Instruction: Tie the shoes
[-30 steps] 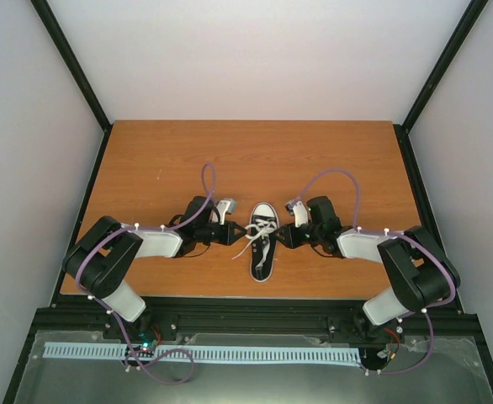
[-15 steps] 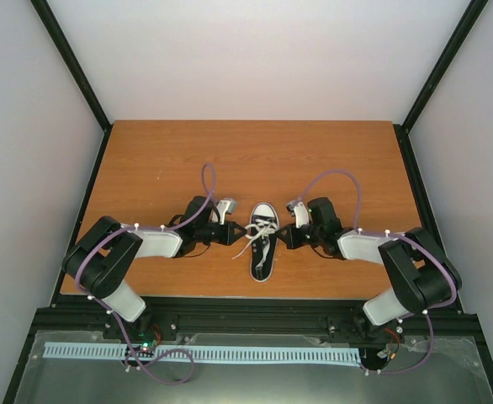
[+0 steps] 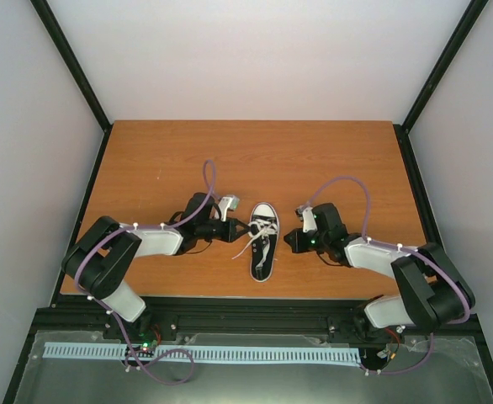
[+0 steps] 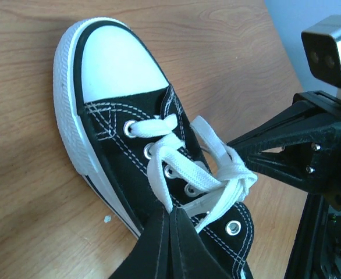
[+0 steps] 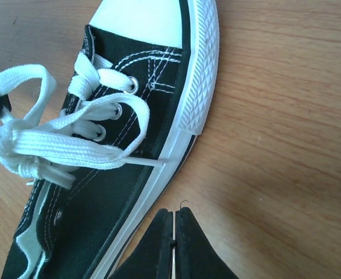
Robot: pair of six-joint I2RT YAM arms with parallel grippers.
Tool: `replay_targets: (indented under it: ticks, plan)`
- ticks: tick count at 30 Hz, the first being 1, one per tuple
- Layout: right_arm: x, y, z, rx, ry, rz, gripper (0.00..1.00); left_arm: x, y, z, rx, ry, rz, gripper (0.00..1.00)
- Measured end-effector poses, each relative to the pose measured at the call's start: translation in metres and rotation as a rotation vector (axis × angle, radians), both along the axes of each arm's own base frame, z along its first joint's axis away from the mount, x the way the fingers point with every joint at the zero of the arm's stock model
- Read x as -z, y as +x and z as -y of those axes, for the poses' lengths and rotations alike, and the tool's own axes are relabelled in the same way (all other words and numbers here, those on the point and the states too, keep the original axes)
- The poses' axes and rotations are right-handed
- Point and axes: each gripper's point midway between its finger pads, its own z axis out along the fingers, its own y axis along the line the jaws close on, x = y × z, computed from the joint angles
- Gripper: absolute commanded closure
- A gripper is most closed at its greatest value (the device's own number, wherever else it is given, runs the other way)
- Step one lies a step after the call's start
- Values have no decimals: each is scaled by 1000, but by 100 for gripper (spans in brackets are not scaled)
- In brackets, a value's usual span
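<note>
Finds the sneaker [image 3: 263,244] on the table [image 3: 145,168], 6 o'clock of centre, toe toward 12. Puts the left gripper [image 3: 245,229] at its 9 o'clock, fingers pinching a white lace [image 4: 217,174]. Sets the right gripper [image 3: 286,240] at 3 o'clock beside the rubber edge [image 5: 196,87], fingers pressed together.

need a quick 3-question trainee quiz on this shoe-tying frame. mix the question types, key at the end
1. True or false: the right gripper is clamped on a lace.
2. In the top view, the white toe cap of the sneaker points: A) toward the robot, B) away from the robot, C) sideways.
3. Fill in: the left gripper is shut on a white ____.

Key
1. False. It is shut on nothing and sits beside the sneaker.
2. B
3. lace
</note>
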Motion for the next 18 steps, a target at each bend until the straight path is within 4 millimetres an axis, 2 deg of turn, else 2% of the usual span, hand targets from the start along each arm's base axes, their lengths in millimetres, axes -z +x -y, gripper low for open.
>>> replay_targets:
  ticks: [4,6,9,11,13,16,18]
  plan:
    - [-6,0,0,41,34,-21,68,-3,3,1,-3,-2,7,98]
    - [-9,2,-1,82,64,-50,52,-3,3,1,-3,-3,8,98]
    - [-15,5,-5,147,130,-101,49,-4,4,2,-3,-4,11,98]
    - [-20,8,-8,179,163,-119,53,-6,5,3,-5,-7,16,93]
    - [-27,12,-13,192,191,-123,55,-8,8,3,-8,-8,22,83]
    - [-32,16,-17,198,207,-116,53,-8,10,2,-14,6,37,63]
    - [-31,16,-18,196,214,-113,51,-7,11,-2,-25,28,45,56]
